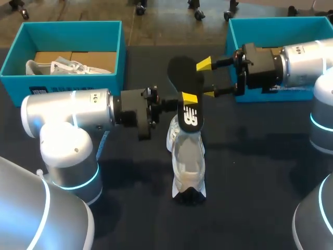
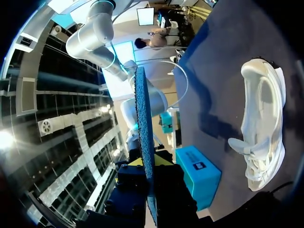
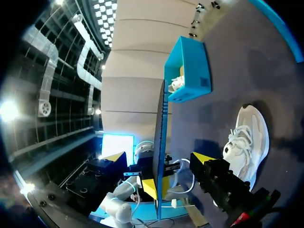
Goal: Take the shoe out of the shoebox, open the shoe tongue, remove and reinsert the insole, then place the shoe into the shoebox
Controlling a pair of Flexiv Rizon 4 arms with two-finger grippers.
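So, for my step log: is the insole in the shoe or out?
Out: the left gripper holds the insole in the air, clear of the shoe.

The shoe (image 1: 187, 159) is white with white laces and a dark patch at its near end. It stands upright on its sole in the middle of the dark surface, outside both boxes. The insole (image 1: 183, 73) is black with a white logo on the face that shows. It is out of the shoe and held in the air just above it, pinched by the left end effector (image 1: 188, 99). The left shoebox (image 1: 73, 27) is teal, open-topped, and holds a second white shoe (image 1: 73, 66). The right shoebox (image 1: 270, 23) is teal too, its inside mostly hidden.
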